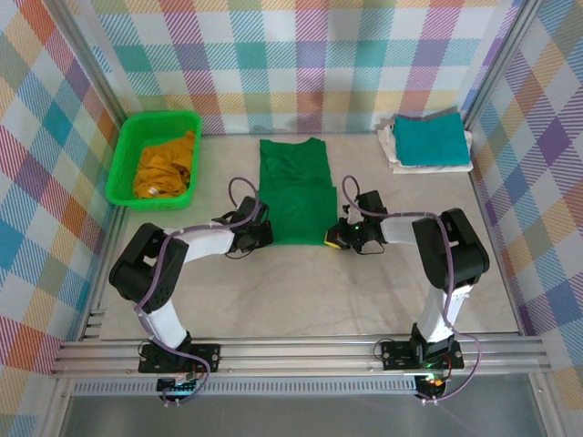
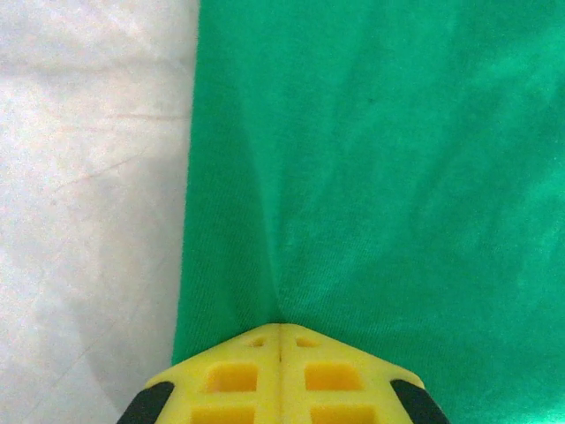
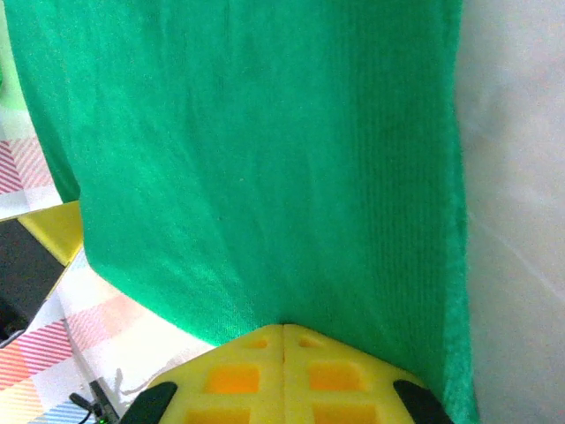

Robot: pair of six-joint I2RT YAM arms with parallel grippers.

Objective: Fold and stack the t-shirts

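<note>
Corners of the green shirt [image 1: 293,191] at its near hem, pinched in both closed jaws, should be lifted evenly and folded away.

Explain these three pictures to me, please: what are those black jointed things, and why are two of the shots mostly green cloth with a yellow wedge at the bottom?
The black jointed things are two robot arms bolted at the near edge of a table. The wide picture comes from a camera above and behind them. The other two come from a small camera on each wrist, looking along the grasping part, the end effector. The yellow wedge is its two fingers pressed together.

The left end effector and the right end effector are each shut on a near corner of the dark green t-shirt, which lies in the middle of the table.

At the back left, a bright green basket holds a mustard yellow t-shirt. At the back right, a folded teal t-shirt sits on a white t-shirt.
</note>
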